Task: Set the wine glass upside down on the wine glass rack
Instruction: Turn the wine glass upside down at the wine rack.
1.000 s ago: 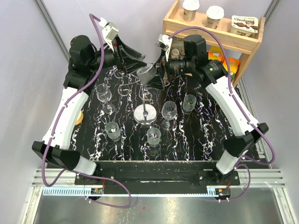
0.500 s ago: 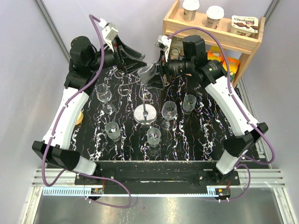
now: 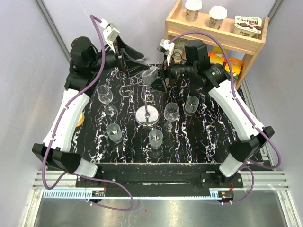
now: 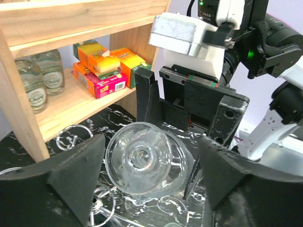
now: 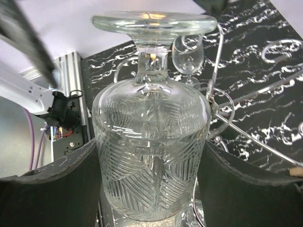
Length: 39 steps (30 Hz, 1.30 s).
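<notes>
The wine glass (image 3: pixel 150 75) is clear with cut leaf patterns and hangs on its side above the back of the table. My right gripper (image 3: pixel 159 77) is shut on its bowl (image 5: pixel 151 156); the black fingers (image 5: pixel 61 184) press both sides, and the foot points away from the wrist. In the left wrist view the round foot (image 4: pixel 141 158) faces the camera between the jaws of my left gripper (image 4: pixel 151 151), which stand open with small gaps either side. The wine glass rack (image 3: pixel 147 116), silver wire on a round disc base, stands just below, and its curled arms (image 5: pixel 221 101) lie beside the glass.
Several other wine glasses stand around the rack, among them one at the left (image 3: pixel 105 94), one in front (image 3: pixel 155 137) and one at the right (image 3: pixel 191 103). A wooden shelf unit (image 3: pixel 215 34) with cups, bottles (image 4: pixel 45 80) and boxes sits at the back right.
My right gripper has closed on the glass's bowl. My left gripper's jaws have then widened off the foot. The glass has shifted slightly to the right.
</notes>
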Tool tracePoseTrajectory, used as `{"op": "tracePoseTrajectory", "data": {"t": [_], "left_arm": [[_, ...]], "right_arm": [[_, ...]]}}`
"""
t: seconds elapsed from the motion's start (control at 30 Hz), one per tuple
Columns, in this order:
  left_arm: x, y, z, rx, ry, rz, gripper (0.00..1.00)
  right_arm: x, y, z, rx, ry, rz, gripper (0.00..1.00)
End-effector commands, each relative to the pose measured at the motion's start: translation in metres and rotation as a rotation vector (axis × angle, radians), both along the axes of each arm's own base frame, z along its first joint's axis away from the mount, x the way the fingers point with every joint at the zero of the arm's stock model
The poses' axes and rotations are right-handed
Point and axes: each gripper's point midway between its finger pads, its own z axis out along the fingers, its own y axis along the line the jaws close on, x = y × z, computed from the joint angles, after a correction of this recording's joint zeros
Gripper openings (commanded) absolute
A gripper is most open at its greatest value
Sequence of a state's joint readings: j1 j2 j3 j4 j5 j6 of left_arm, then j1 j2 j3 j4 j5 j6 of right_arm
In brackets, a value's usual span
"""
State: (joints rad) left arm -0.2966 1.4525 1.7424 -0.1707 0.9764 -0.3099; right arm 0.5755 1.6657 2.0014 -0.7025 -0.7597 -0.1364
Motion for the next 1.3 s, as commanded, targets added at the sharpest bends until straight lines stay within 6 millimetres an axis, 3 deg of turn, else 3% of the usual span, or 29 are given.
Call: {"op": "tracePoseTrajectory", "data": {"t": [0.0, 0.2, 0.47, 0.63, 0.87, 1.1, 1.27], "left_arm": [[-0.026, 0.01, 0.046, -0.048, -0.129, -0.001, 0.96], [-0.023, 0.02, 0.048, -0.046, -0.128, 0.044, 0.99], [-0.022, 0.042, 0.048, -0.028, -0.155, 0.134, 0.99], [-0.018, 0.047, 0.049, -0.03, -0.153, 0.185, 0.99], [-0.013, 0.058, 0.039, 0.019, -0.179, 0.276, 0.99], [-0.018, 0.063, 0.028, 0.036, -0.189, 0.307, 0.99], [-0.02, 0.065, 0.026, 0.037, -0.185, 0.316, 0.99]], "right_arm": [[0.005, -0.015, 0.025, 0.02, -0.098, -0.097, 0.14], [-0.001, -0.025, 0.024, 0.007, -0.11, -0.13, 0.11], [-0.039, -0.056, 0.039, 0.02, -0.177, -0.158, 0.09], [-0.052, -0.075, 0.029, -0.005, -0.246, -0.186, 0.08], [-0.029, -0.099, 0.023, -0.034, -0.388, -0.35, 0.05], [0.005, -0.106, 0.011, -0.021, -0.481, -0.456, 0.01], [0.013, -0.122, 0.014, 0.004, -0.497, -0.516, 0.01]]}}
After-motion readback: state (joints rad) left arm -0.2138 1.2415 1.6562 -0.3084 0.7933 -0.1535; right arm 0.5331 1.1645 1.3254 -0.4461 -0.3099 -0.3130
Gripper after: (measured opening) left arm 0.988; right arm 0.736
